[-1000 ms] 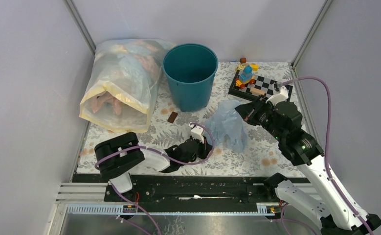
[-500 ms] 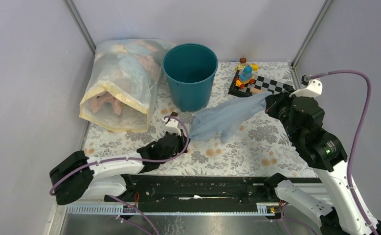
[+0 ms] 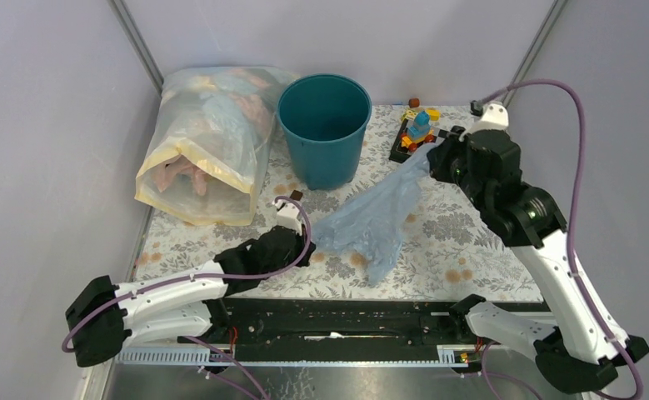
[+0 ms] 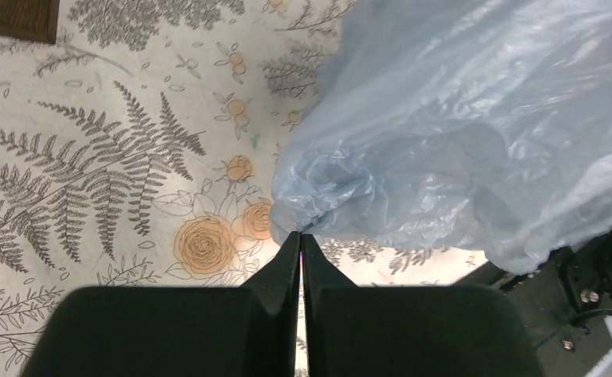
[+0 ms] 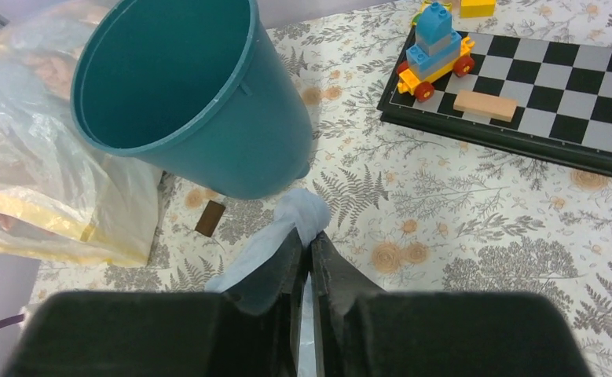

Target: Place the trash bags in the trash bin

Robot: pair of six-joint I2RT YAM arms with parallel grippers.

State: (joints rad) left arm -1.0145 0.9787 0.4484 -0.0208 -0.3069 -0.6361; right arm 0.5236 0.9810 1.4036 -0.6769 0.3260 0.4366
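Pinching the trash bag (image 3: 375, 217): left gripper (image 4: 300, 236), right gripper (image 5: 310, 237), beside trash bin (image 3: 324, 125) and chessboard (image 5: 538, 86).

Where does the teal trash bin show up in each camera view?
Top external: trash bin at upper centre, standing on the floral cloth.
Left wrist: not in it.
Right wrist: upper left, its open mouth toward the camera.
Shared landmark: the pale-blue trash bag, in all three views.

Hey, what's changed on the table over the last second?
The right gripper, shut on the trash bag, lifted it away toward the chessboard, stretching it out. The left gripper slid left and now pinches the bag's lower corner. The trash bin and stuffed clear bag stayed put.
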